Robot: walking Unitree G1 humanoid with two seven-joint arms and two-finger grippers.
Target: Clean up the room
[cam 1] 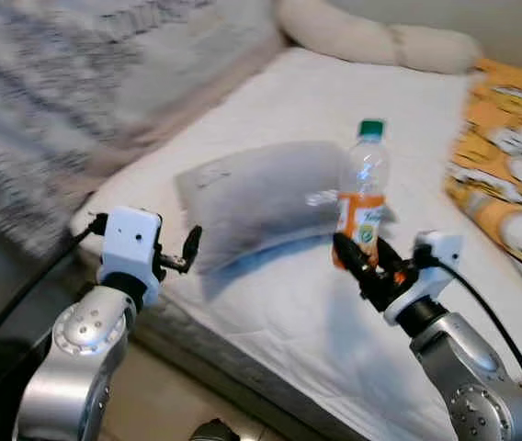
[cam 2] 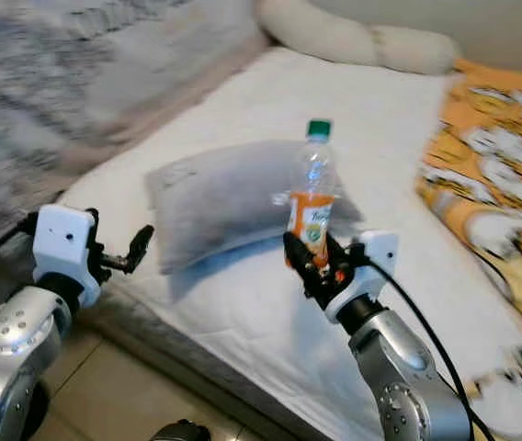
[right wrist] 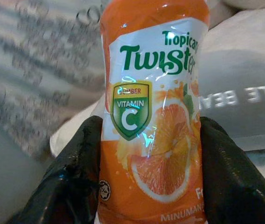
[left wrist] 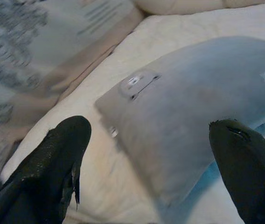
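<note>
Grey patterned blanket [cam 1: 77, 101] motion-blurred; orange-labelled clear plastic juice bottle [right wrist: 153, 116] cropped top and bottom in right wrist view.

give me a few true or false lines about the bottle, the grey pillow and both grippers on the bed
1. The right gripper holds the bottle upright. True.
2. The bottle's cap is red. False: it is green.
3. The left gripper is shut on the grey pillow. False: its jaws stand open, short of the pillow's edge.
4. The grey pillow lies on the white bed. True.
5. The bottle's label shows a lemon. False: it shows an orange slice.
</note>
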